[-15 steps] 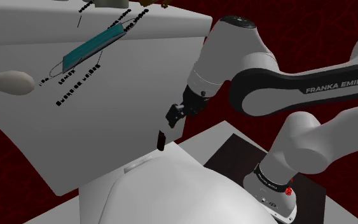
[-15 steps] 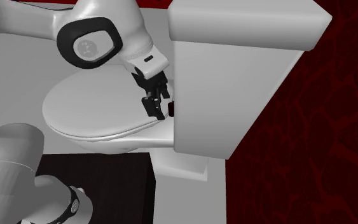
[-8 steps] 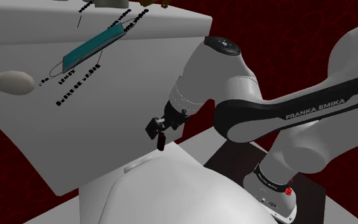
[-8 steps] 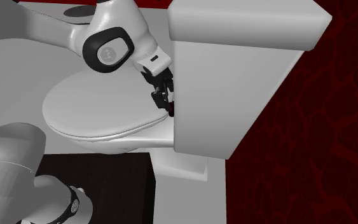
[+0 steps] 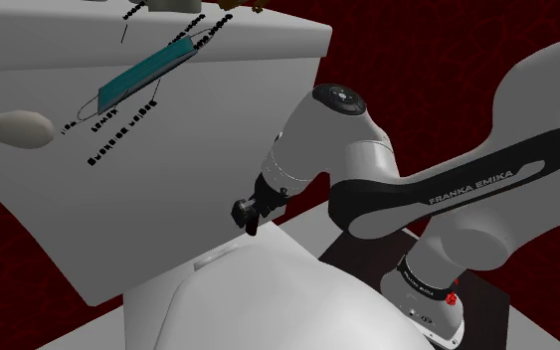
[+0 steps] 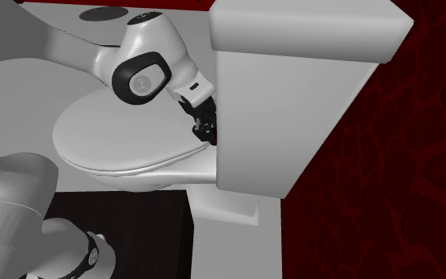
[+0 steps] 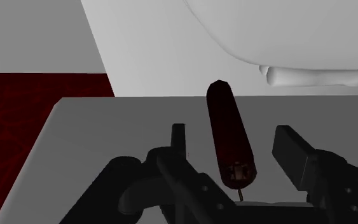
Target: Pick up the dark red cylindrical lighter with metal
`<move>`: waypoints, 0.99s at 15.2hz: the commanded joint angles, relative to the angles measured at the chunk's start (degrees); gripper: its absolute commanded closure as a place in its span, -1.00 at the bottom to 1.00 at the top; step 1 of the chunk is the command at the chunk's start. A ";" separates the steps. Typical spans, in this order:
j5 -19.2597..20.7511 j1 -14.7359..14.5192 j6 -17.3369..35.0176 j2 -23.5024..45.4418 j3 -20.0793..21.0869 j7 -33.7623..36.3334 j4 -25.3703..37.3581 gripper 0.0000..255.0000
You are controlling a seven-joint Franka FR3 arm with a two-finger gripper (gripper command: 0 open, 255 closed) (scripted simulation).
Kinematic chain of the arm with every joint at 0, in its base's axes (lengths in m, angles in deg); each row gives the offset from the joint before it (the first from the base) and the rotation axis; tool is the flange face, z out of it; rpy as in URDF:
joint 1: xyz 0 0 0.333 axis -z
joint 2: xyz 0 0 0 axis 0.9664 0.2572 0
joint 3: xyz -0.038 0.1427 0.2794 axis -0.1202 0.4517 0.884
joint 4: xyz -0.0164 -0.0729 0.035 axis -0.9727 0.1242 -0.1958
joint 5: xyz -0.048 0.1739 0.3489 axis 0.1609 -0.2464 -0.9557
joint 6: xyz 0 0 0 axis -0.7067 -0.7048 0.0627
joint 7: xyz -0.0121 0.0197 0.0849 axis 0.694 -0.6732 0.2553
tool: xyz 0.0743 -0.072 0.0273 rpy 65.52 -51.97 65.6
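A dark red, cylindrical lighter [image 7: 229, 130] with a metal end stands on the toilet's white rim beside the tank wall. My gripper [image 7: 232, 135] is open, one black finger on each side of the lighter, and neither finger touches it. From the shoulder view the gripper [image 5: 247, 212] sits low at the tank's corner and hides most of the lighter [image 5: 252, 230]. The second exterior view has the gripper [image 6: 207, 130] pressed close to the tank's front face, the lighter [image 6: 213, 140] a dark sliver under it.
The white toilet tank [image 5: 148, 199] rises right beside the gripper. In front of its face are a teal flat object [image 5: 146, 76] and small black beaded items [image 5: 118, 144]. The closed toilet lid [image 6: 118, 135] lies below. A dark mat [image 5: 367, 249] surrounds the arm's base.
The arm swung toward the shoulder view's left and lowered. The gripper went from hanging above and to the right of the lighter to straddling it.
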 commanded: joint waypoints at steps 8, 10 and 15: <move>0.10 0.13 0.30 0.22 0.13 0.09 -0.05 1.00; -0.21 -0.28 -0.80 -0.51 -0.35 -0.25 0.31 1.00; -0.91 -1.30 -5.37 -2.89 -2.22 -1.61 2.52 1.00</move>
